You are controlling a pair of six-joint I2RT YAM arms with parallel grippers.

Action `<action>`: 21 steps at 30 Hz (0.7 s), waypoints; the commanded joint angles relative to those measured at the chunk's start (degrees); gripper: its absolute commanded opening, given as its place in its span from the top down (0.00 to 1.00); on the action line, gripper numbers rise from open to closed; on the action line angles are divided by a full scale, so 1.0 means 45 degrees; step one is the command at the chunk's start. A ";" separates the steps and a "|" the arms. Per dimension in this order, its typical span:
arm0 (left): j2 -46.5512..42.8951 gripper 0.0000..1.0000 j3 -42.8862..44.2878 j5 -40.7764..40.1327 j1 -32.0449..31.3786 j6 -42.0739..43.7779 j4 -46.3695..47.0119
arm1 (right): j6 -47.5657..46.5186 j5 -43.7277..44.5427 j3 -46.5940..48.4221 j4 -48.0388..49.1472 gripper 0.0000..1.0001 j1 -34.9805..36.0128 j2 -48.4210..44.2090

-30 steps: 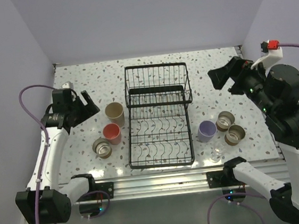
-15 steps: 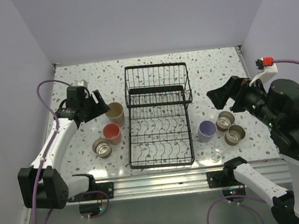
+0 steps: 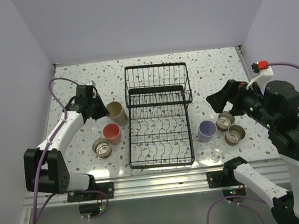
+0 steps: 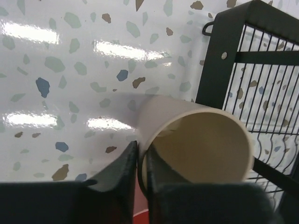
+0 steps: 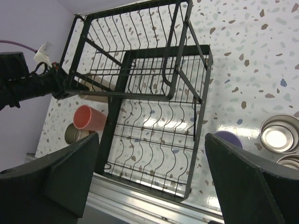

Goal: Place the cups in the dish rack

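Note:
The black wire dish rack (image 3: 155,91) stands mid-table with no cups in it. Just left of it stands the tall beige cup (image 3: 116,113), and my left gripper (image 3: 102,110) is shut on its rim. In the left wrist view one finger is inside the beige cup (image 4: 201,140) and one outside, pinching the wall at the gripper (image 4: 141,158). A pink cup (image 3: 111,133) and a tan cup (image 3: 102,147) stand nearer. Right of the rack are a lavender cup (image 3: 206,130), two tan cups (image 3: 226,120) (image 3: 235,134) and a clear glass (image 3: 216,154). My right gripper (image 3: 224,100) hangs open above them, holding nothing.
The rack's black corner post (image 4: 219,60) is right beside the beige cup. The right wrist view looks down over the rack (image 5: 163,50), the pink cup (image 5: 88,119) and the lavender cup (image 5: 229,140). Walls close in the table on three sides.
My left gripper has moved right to the beige cup and shut on its rim. The right arm has swung slightly lower and leftward, jaws still open.

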 commanded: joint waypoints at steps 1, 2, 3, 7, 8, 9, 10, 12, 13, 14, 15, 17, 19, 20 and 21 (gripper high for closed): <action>0.0174 1.00 0.0491 -0.0252 -0.0052 0.0127 0.0367 | -0.0156 -0.0222 -0.0160 -0.0161 0.02 0.0027 -0.0139; 0.0174 1.00 0.0686 -0.0641 -0.0052 0.0069 0.0095 | -0.0156 -0.0223 -0.0160 -0.0180 0.02 0.0027 -0.0120; 0.0077 1.00 0.1094 -0.0955 -0.0052 0.0069 -0.0276 | -0.0156 -0.0242 -0.0141 -0.0180 0.02 0.0007 -0.0120; -0.0470 1.00 0.2520 -0.2711 0.0336 0.0147 -0.1254 | -0.0176 -0.0126 0.0248 -0.0199 0.02 0.0027 0.0153; -0.0529 1.00 0.2852 -0.2890 0.0454 0.0166 -0.1449 | -0.0176 -0.0144 0.0346 -0.0219 0.02 0.0046 0.0231; -0.0587 1.00 0.3474 -0.3065 0.0572 0.0147 -0.1838 | -0.0195 -0.0164 0.0444 -0.0239 0.02 0.0027 0.0444; -0.0781 1.00 0.3751 -0.3396 0.0805 0.0166 -0.1977 | -0.0215 -0.0299 0.0638 -0.0200 0.02 0.0007 0.0524; -0.0978 1.00 0.4588 -0.3826 0.0963 0.0225 -0.2347 | -0.0234 -0.0456 0.0776 -0.0005 0.02 0.0027 0.0661; -0.1114 1.00 0.4884 -0.4332 0.1021 0.0244 -0.2524 | -0.0196 -0.0573 0.0912 0.0054 0.02 0.0027 0.0835; -0.1193 1.00 0.5196 -0.4607 0.1041 0.0302 -0.2699 | -0.0195 -0.0903 0.0991 0.0228 0.02 0.0027 0.0914; -0.1271 1.00 0.5702 -0.4900 0.1041 0.0303 -0.2991 | -0.0176 -0.1157 0.1031 0.0423 0.02 0.0027 0.0973; -0.1661 1.00 0.6057 -0.5371 0.1061 0.0206 -0.3130 | -0.0098 -0.1975 0.1109 0.1008 0.02 0.0007 0.1129; -0.2128 1.00 0.6332 -0.5314 0.1080 -0.0066 -0.3053 | 0.0077 -0.2485 0.1303 0.1361 0.02 0.0007 0.1324; -0.2286 1.00 0.6390 -0.5062 0.1100 -0.0126 -0.2801 | 0.0155 -0.2662 0.1324 0.1750 0.02 0.0027 0.1403; -0.2461 1.00 0.6468 -0.4421 0.1139 -0.0204 -0.2741 | 0.0427 -0.3089 0.1343 0.1947 0.02 0.0027 0.1423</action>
